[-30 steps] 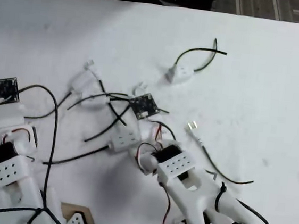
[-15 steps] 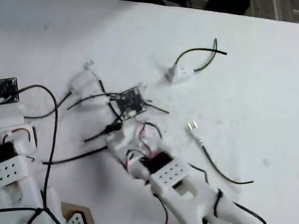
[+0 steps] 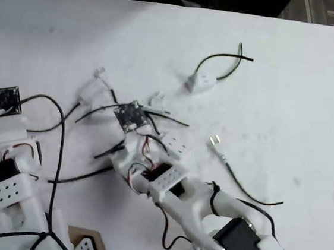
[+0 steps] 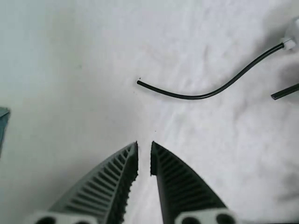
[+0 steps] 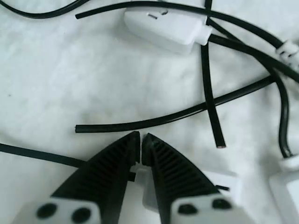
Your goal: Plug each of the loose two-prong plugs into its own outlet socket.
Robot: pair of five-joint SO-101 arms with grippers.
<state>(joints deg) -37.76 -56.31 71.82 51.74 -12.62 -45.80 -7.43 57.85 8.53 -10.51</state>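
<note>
- No plug is found seated yet; a two-prong plug [image 3: 215, 141] and an outlet socket [image 3: 199, 82] lie apart.
- The right pincer [image 5: 140, 137] is nearly closed and empty; nothing is held by the nearly closed left pincer [image 4: 144, 148].

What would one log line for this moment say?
left jaws: shut, empty, over table | right jaws: shut, empty, over white piece amid cables | loose plug: on table, unplugged
</note>
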